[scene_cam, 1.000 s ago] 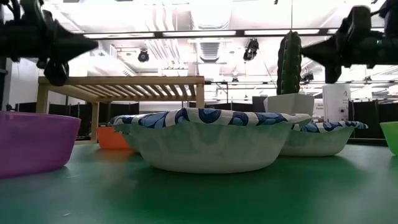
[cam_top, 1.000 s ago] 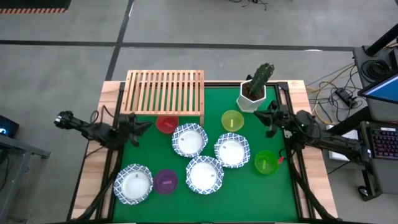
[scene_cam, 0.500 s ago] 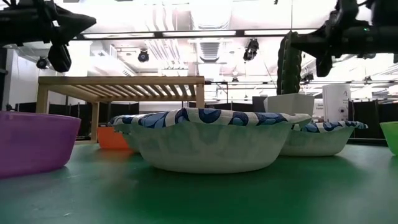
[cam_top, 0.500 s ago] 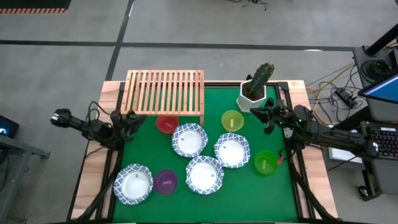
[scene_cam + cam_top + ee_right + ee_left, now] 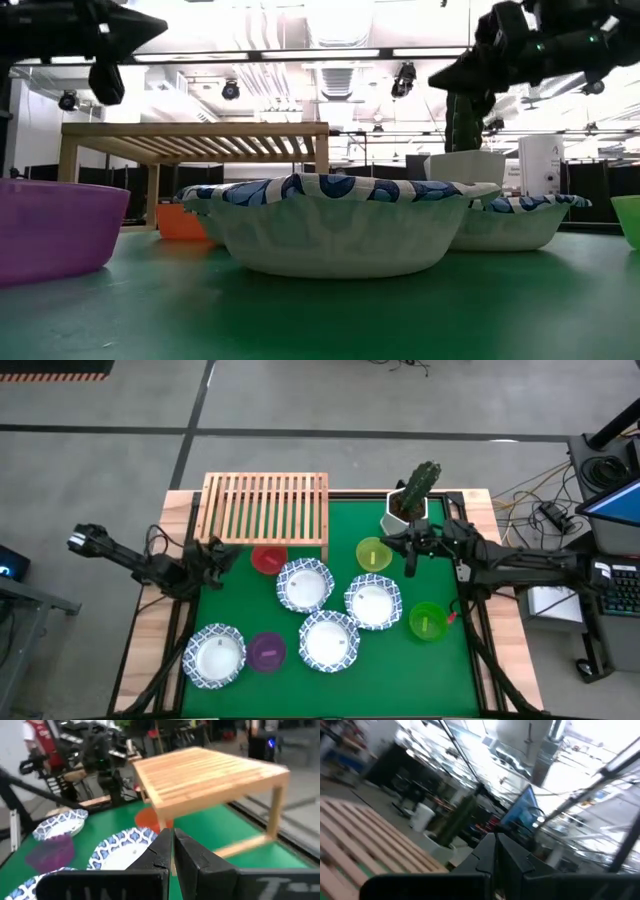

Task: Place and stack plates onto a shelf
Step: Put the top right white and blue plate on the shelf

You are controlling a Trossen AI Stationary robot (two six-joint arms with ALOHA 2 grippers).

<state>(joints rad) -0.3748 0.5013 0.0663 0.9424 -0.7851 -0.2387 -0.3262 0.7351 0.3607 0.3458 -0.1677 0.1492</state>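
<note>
Four blue-rimmed plates [image 5: 304, 584], [image 5: 373, 602], [image 5: 329, 641], [image 5: 214, 656] rest on their bases on the green table. Among them sit the red [image 5: 268, 559], yellow-green [image 5: 374, 553], green [image 5: 427, 621] and purple [image 5: 266, 651] dishes. The wooden shelf [image 5: 265, 505] stands bare at the far left. It also shows in the right wrist view [image 5: 210, 775]. My left gripper [image 5: 226, 556] is shut and empty, raised near the shelf's near-left corner. My right gripper [image 5: 404, 550] is shut and empty, raised beside the yellow-green dish and pointing toward the shelf.
A white pot with a cactus [image 5: 410, 505] stands at the far right, just behind my right arm. Bare green table lies along the near edge and at the near right corner. A person in red [image 5: 37, 735] shows in the room beyond the table.
My right gripper has gone toward the table's left edge, from beside the cactus pot to next to the yellow-green dish, and has risen a little. My left gripper has risen near the shelf's near-left corner. No plate or dish has moved.
</note>
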